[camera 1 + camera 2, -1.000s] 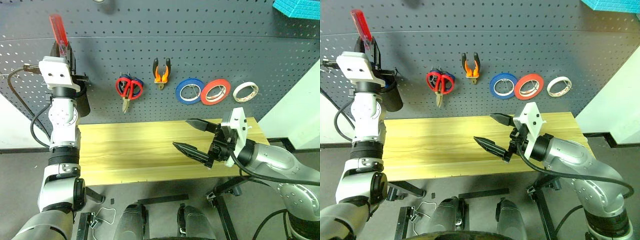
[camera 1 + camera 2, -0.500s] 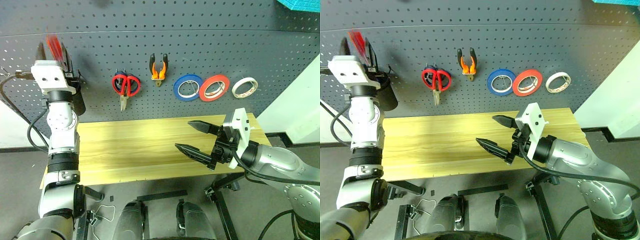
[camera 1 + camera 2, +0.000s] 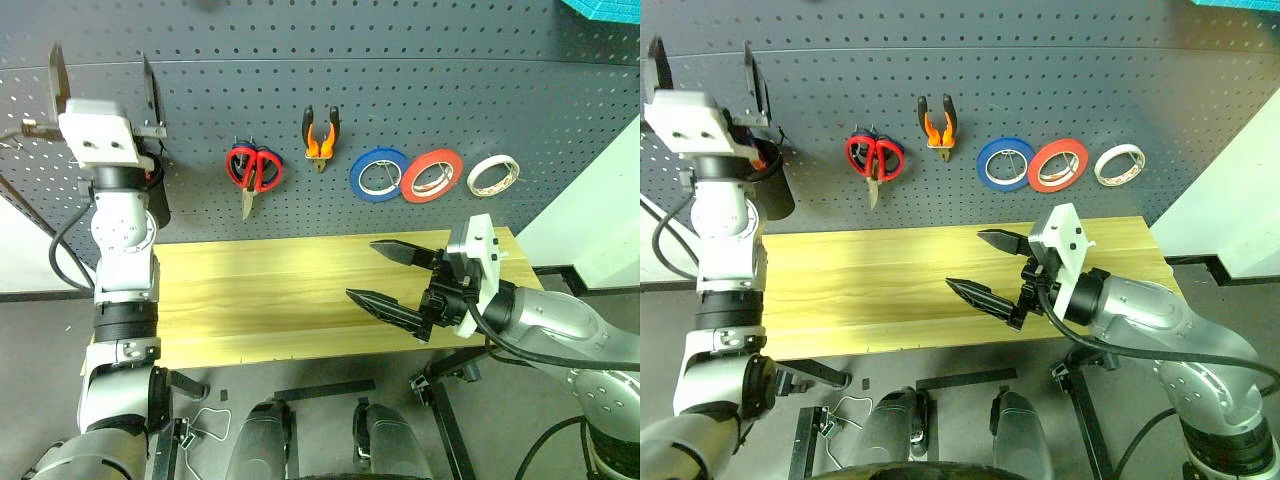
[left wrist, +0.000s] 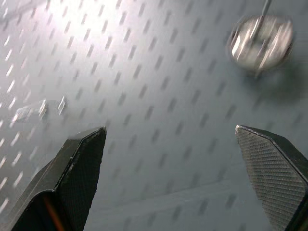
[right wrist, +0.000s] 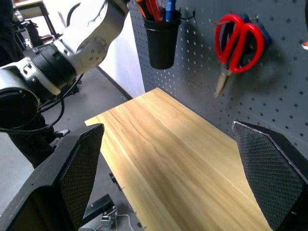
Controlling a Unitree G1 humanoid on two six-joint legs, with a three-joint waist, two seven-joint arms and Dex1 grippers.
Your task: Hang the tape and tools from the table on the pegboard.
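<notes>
On the pegboard [image 3: 420,80] hang red-handled scissors [image 3: 254,170], orange-and-black pliers [image 3: 320,137] and the whitish tape [image 3: 492,176]. A black cup [image 5: 162,36] hooked to the board holds red and blue handles [image 5: 153,7]; I cannot single out the screwdriver among them. My left gripper [image 3: 100,72] points up against the board just above that cup, open and empty. My right gripper [image 3: 362,270] hovers open and empty over the right part of the bare table [image 3: 250,290].
A blue roll [image 3: 378,176] and a red roll [image 3: 432,176] hang between the pliers and the tape. Blue scissor handles [image 5: 262,38] peek out behind the red ones. A blurred shiny round fitting [image 4: 260,41] sits on the board ahead of the left fingers [image 4: 79,163].
The red-handled tool that stood between the left fingers is gone from them. Those fingers have spread wide and the left hand has risen. The right arm has kept still.
</notes>
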